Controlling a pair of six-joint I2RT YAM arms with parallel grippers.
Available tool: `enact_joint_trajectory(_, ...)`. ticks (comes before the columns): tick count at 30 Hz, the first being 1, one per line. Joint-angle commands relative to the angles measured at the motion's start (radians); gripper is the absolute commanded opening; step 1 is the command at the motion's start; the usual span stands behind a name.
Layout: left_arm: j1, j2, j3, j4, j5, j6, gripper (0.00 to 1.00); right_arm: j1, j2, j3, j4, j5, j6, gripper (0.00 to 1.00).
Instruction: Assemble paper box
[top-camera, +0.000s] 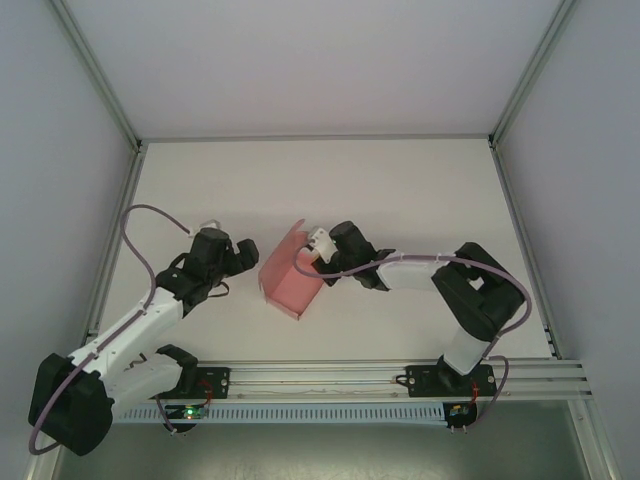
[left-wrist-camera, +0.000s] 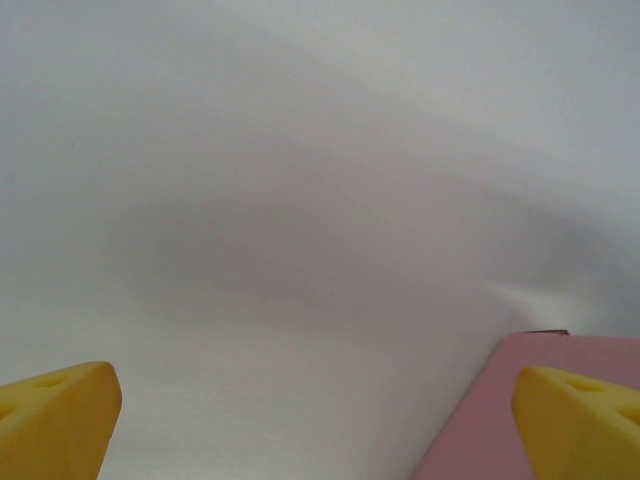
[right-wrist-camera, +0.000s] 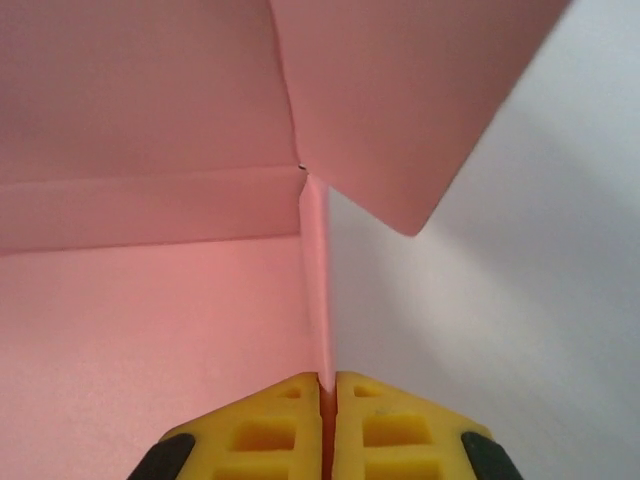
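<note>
Within the clenched right hand (right-wrist-camera: 328, 385), one thin wall of the pink paper box (top-camera: 290, 277) is pinched; the left hand (top-camera: 245, 255), released, hovers just beside the box above the worktop (top-camera: 400, 190).

The paper box (top-camera: 288, 282) is thin pink card, half folded, with one flap raised. One upright wall edge is pinched between the right jaws, across the box from the left jaws.

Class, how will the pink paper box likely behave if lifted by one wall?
Probably floppy: the paper box is thin creased card with a loose flap. Likely light: the right claw pinches just one thin wall.
</note>
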Motion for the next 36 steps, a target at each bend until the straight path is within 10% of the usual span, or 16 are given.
enact_joint_trajectory(1,0.004,-0.036,0.048,-0.048,-0.094,0.045,1.0,0.024,-0.058,-0.057,0.055,0.274,0.19,0.05)
enact_joint_trajectory(11,0.004,-0.046,0.09,0.106,0.094,0.14,1.0,0.177,-0.065,-0.134,0.044,0.833,0.691,0.08)
enact_joint_trajectory(16,-0.01,-0.008,0.088,0.21,0.296,0.234,1.0,0.194,-0.066,-0.152,0.125,0.801,0.75,0.26)
enact_joint_trajectory(20,-0.038,0.03,0.126,0.175,0.284,0.295,1.0,0.206,-0.089,-0.142,0.082,0.798,0.737,0.25)
enact_joint_trajectory(26,-0.053,0.078,0.175,0.179,0.344,0.429,1.0,0.209,-0.307,-0.222,0.082,0.859,0.528,0.51)
enact_joint_trajectory(29,-0.052,0.155,0.23,0.13,0.296,0.481,0.95,0.15,-0.43,-0.224,0.041,0.721,0.262,0.94)
enact_joint_trajectory(36,-0.092,0.318,0.335,0.039,0.405,0.589,0.76,-0.203,-0.501,-0.148,-0.016,0.09,0.109,0.98)
